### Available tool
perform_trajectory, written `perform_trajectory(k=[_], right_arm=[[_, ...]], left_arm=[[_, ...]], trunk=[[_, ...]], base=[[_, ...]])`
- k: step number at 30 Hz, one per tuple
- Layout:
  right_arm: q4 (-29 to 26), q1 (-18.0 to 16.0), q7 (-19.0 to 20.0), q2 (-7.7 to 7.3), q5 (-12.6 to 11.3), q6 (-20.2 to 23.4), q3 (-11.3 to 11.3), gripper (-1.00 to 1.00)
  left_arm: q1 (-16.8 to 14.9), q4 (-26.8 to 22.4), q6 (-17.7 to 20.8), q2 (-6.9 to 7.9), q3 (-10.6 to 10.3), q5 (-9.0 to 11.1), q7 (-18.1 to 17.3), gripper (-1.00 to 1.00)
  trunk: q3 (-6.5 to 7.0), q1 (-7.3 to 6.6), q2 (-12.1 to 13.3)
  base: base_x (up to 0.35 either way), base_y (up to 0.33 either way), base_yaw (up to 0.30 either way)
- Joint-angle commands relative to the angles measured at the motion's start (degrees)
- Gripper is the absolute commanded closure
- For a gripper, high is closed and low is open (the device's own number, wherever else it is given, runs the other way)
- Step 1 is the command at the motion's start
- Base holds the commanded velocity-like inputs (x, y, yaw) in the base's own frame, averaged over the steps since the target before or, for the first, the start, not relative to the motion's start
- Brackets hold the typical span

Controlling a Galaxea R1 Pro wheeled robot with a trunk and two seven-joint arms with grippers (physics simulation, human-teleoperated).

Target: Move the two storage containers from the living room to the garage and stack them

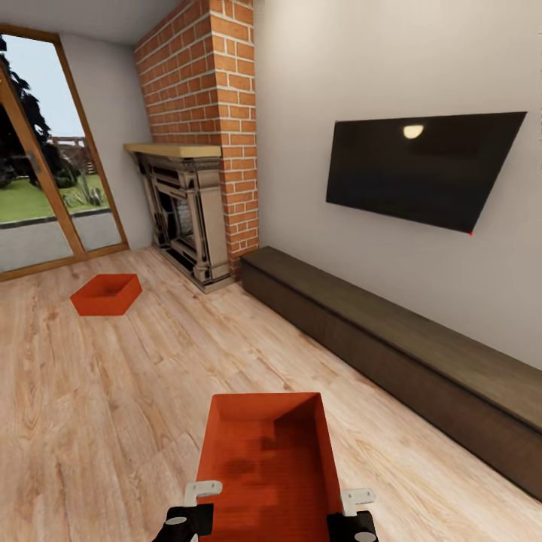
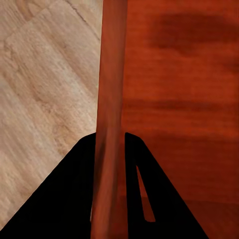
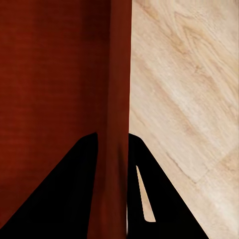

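I am in the living room, over light wood planks. One orange-red storage container is held in front of me, low in the head view. My left gripper is shut on its left wall, with one black finger on each side of it. On the opposite wall my right gripper is shut the same way. A second storage container rests on the planks further off to the left, near the glass door.
A red-brick fireplace stands ahead at the wall corner. To the right, a long low dark-brown cabinet runs along the wall under a black TV. A wood-framed glass door is at the far left.
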Motion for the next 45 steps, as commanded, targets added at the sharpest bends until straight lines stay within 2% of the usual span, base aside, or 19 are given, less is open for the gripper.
perform_trajectory(k=[1, 12, 45], right_arm=[[0.12, -0.05, -0.54, -0.06, -0.50, -0.22, 0.20, 1.00], [0.12, -0.05, -0.37, -0.06, -0.49, -0.14, 0.20, 1.00], [0.12, -0.05, -0.34, -0.06, -0.53, -0.13, 0.20, 1.00]], left_arm=[[-0.01, -0.14, 0.35, -0.01, -0.11, 0.09, 0.31, 1.00], [-0.01, -0.14, 0.36, -0.01, -0.11, 0.09, 0.27, 1.00], [-0.01, -0.14, 0.35, -0.01, -0.11, 0.09, 0.25, 1.00]], trunk=[[0.04, 0.00, -0.03], [0.55, 0.00, -0.03], [0.56, 0.00, -0.03]], base=[[0.000, 0.000, 0.000], [0.000, 0.000, 0.031], [0.000, 0.000, 0.295]])
